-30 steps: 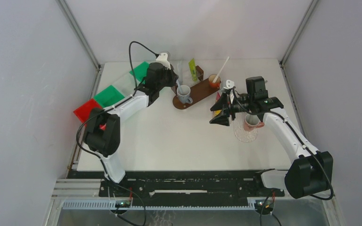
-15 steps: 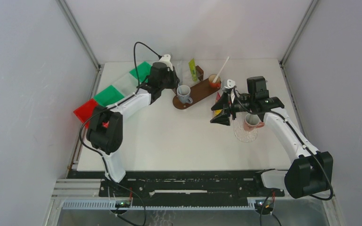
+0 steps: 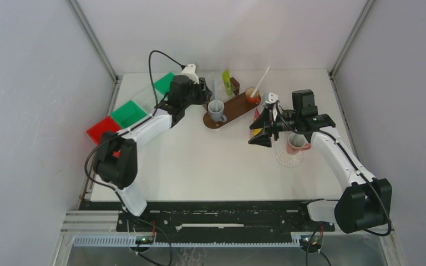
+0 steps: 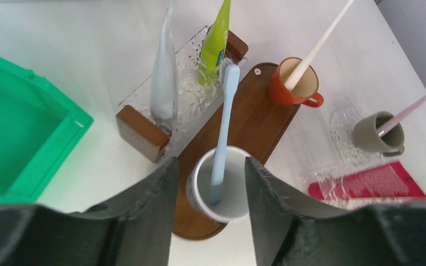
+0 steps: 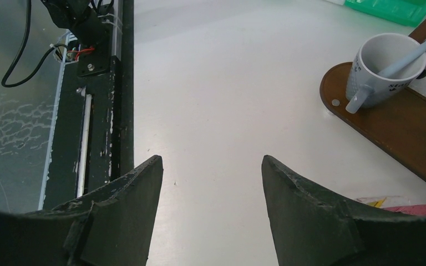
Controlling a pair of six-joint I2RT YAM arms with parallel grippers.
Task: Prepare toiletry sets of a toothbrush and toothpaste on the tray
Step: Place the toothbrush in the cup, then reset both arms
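Clearly the left fingers (image 4: pixel 150 202) stand spread, flanking the grey ceramic mug (image 4: pixel 198 191) on the brown oval wooden tray (image 4: pixel 258 113), seemingly not touching it; 1 pale-blue toothbrush (image 4: pixel 222 133) leans inside, and the right fingers (image 5: pixel 127 205) gape empty over the white table (image 5: pixel 211 83).

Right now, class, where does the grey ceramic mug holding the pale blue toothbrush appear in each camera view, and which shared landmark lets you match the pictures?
Top external: the grey ceramic mug sits just above centre, on the near-left end of the tray.
Left wrist: the mug is lower centre, seen from above.
Right wrist: the mug is in the upper right corner.
Shared landmark: the brown wooden oval tray under the mug.
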